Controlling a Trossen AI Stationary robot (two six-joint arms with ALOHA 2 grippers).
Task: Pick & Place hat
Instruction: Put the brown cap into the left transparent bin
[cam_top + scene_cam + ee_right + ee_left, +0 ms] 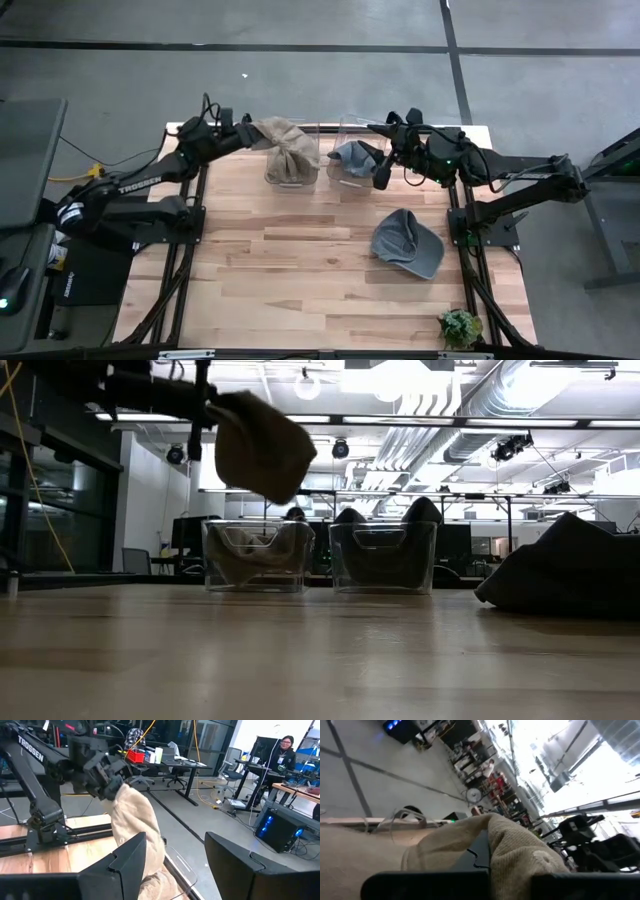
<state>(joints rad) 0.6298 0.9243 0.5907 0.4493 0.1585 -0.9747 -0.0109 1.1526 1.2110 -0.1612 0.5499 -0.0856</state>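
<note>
My left gripper (255,130) is shut on a tan hat (283,140) and holds it above the left clear bin (255,557). The right wrist view shows the same tan hat (137,825) hanging under my left gripper (107,782). Tan cloth (292,172) lies inside that bin. My right gripper (383,172) hovers open over the right clear bin (383,557), where a blue-grey hat (350,155) lies. My right gripper (175,842) has its fingers part open and touches nothing. A grey cap (408,243) rests on the table with its brim toward the near right. My left gripper pinches the tan hat by its upper end (116,790) between the two fingers, coming from the table's left and held about level. The hat hangs slack below the fingers, lifted clear, with its lower end (270,490) above the left bin's rim.
The two clear bins stand side by side at the far edge of the wooden table (300,280). A small potted plant (460,327) sits at the near right corner. The grey cap (570,570) lies on the right. Bare wood runs through the middle and near left.
</note>
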